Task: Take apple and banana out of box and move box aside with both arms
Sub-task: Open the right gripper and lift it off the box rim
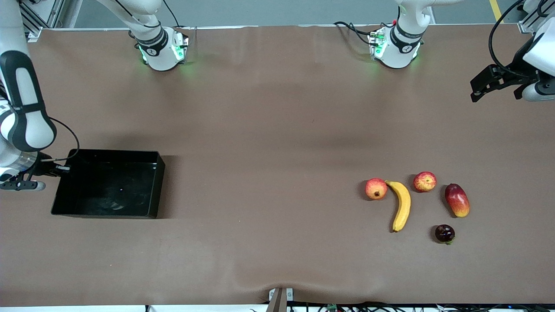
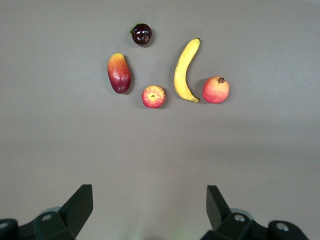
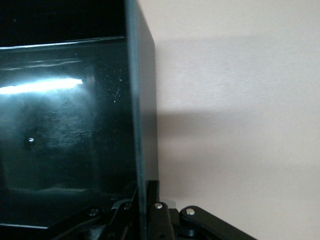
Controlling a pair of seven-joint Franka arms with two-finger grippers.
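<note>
Glossy black plastic tray (image 1: 147,182); matt brown cloth-like table cover (image 1: 269,151); smooth-skinned banana (image 1: 402,204).

You are looking at a robotics lab: two white Franka arms (image 1: 158,45) bolted along one edge of a bench (image 1: 269,130) under brown cloth, aluminium framing (image 1: 37,17) at the corner, cables (image 1: 355,30) trailing to the bases.

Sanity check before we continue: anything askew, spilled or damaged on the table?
Nothing stands out. The black tray sits flat and empty, its wall pinched by the right end effector. Banana, apple and other fruits lie intact. The left end effector hangs open above the table.
</note>
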